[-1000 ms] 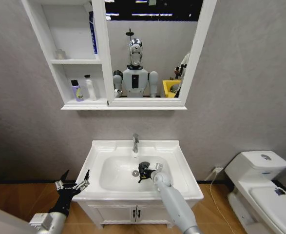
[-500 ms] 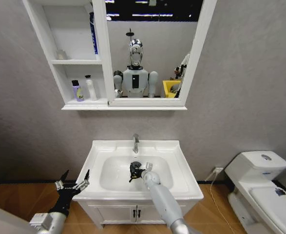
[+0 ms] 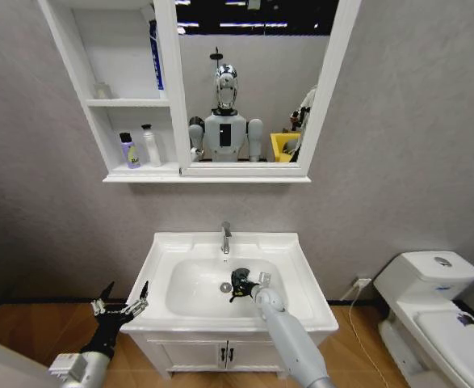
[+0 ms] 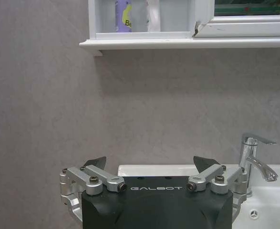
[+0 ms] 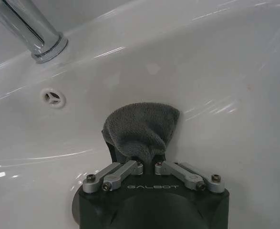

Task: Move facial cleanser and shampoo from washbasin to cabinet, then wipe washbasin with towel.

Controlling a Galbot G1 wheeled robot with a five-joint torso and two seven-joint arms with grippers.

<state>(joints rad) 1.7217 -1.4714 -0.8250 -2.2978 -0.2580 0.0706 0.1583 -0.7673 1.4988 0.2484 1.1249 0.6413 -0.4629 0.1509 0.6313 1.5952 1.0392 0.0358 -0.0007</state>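
Right gripper (image 3: 241, 282) is down in the washbasin (image 3: 298, 287) bowl, fingers pinched tight on the towel (image 3: 238, 280), just right of the drain (image 3: 225, 287), at about 3 o'clock from it. In the right wrist view the towel (image 5: 140, 130) is bunched, dark grey, sticking out past the closed right gripper (image 5: 148, 162) and pressed against the white bowl wall of the washbasin (image 5: 235, 86); overflow hole (image 5: 52, 97) sits at about 10 o'clock from the towel, base of the tap (image 5: 27, 27) beyond it. Tap (image 3: 225, 237) stands at 12 o'clock on the basin rim in the head view.

Left gripper (image 3: 120, 305) hangs low beside the basin's left front corner, at about 8 o'clock from the bowl, fingers spread wide, holding nothing. Left wrist view shows the left gripper (image 4: 149, 164) with fingertips (image 4: 96, 162) well apart, tap (image 4: 252, 157) off to one side.

Cabinet (image 3: 83, 89) is on the wall at 11 o'clock above the basin, joined to the mirror (image 3: 249, 81). Its lower compartment holds a purple bottle (image 3: 128, 151) and a white bottle (image 3: 150, 146) side by side, upright. Toilet (image 3: 434, 311) is at 4 o'clock, well apart from the basin.
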